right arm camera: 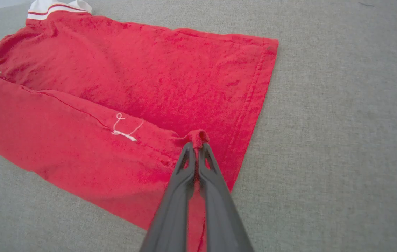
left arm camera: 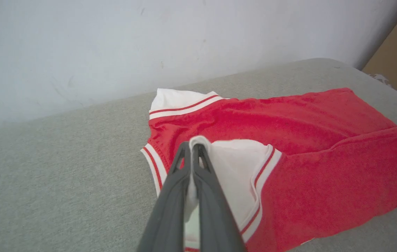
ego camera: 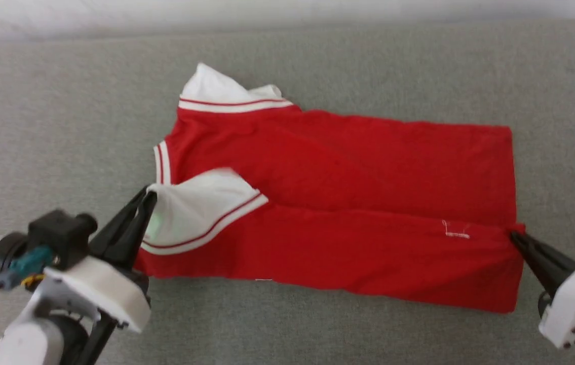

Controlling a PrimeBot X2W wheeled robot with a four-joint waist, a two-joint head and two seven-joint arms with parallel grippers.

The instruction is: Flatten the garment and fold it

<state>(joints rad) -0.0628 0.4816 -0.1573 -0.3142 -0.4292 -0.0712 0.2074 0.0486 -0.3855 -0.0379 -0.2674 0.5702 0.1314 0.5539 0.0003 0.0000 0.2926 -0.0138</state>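
Your shirt (ego camera: pixel 348 167) lay across the middle of the grey counter (ego camera: pixel 64 126). In the head view its collar (ego camera: pixel 161 162) pointed to 9 o'clock and its hem to 3 o'clock. It showed plain red with no print. The far sleeve (ego camera: pixel 221 91), white with a red stripe, stuck out at 11 o'clock. The near sleeve (ego camera: pixel 201 213) was turned in over the red body. The near long strip of the shirt lapped over the rest, and its edge ran from that sleeve towards the hem corner at 3 o'clock. A loose white thread (ego camera: pixel 454 233) sat on that strip close to the hem.

Your left fingers (ego camera: pixel 145 198) came in from 8 o'clock. They were pressed together on the outer end of the near sleeve. In the left wrist view, white cloth poked up between the tips of those fingers (left arm camera: pixel 186 150) and the sleeve draped away towards 3 o'clock.

Your right fingers (ego camera: pixel 516 237) reached in from 4 o'clock. They were pinched tight on the near hem corner. In the right wrist view, a small bunch of red cloth stood above the tips of those fingers (right arm camera: pixel 195 154), and the thread (right arm camera: pixel 125 129) lay just off at 10 o'clock from them.

The rest of the shirt (right arm camera: pixel 170 73) lay flat on the counter, and the hem edge ran straight away towards 1 o'clock in that view. A pale wall (left arm camera: pixel 114 42) rose behind the counter's far edge.
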